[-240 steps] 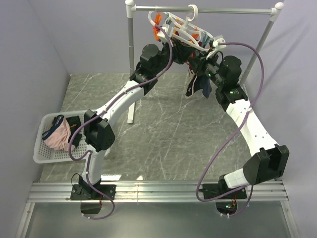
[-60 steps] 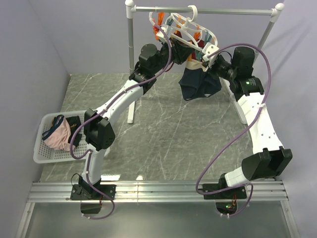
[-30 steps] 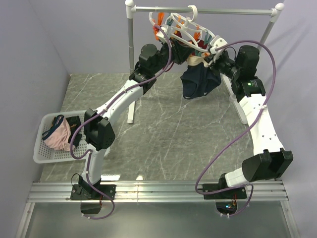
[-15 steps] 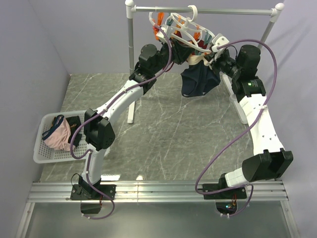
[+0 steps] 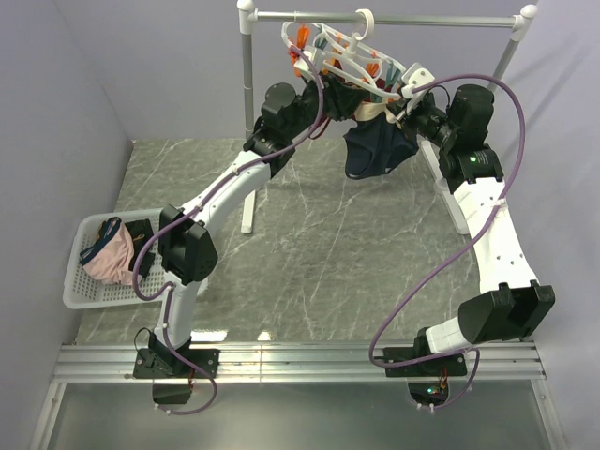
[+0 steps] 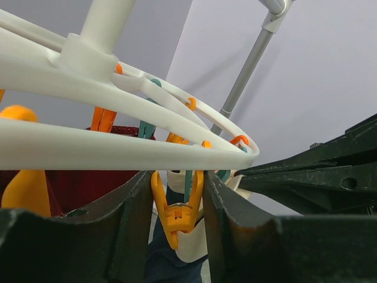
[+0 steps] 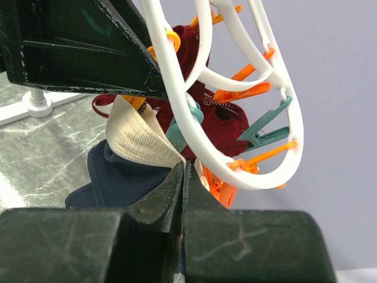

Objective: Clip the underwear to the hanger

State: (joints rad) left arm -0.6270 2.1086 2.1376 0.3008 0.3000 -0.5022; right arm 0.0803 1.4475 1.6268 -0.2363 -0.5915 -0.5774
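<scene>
The white ring hanger (image 5: 342, 52) hangs by its hook from the rail, with orange and teal clips dangling under it. The navy underwear (image 5: 375, 148) droops below its right side. My right gripper (image 7: 182, 170) is shut on the beige waistband (image 7: 138, 141), holding it up against the ring (image 7: 247, 177); navy fabric (image 7: 118, 177) sags beneath. My left gripper (image 6: 177, 224) reaches in from the left, and its fingers (image 6: 129, 230) stand either side of one orange clip (image 6: 177, 215), touching both handles. The clip's tip lies against the beige band (image 6: 191, 250).
A maroon garment (image 7: 218, 118) is clipped on the hanger beside the underwear. The grey rail stand (image 5: 248, 112) has posts at left and right. A white basket (image 5: 80, 295) with a pink garment (image 5: 108, 262) sits at the left table edge.
The underwear still hangs under the hanger. My right gripper has shifted to the right and slightly up. The left arm has stayed in place.
</scene>
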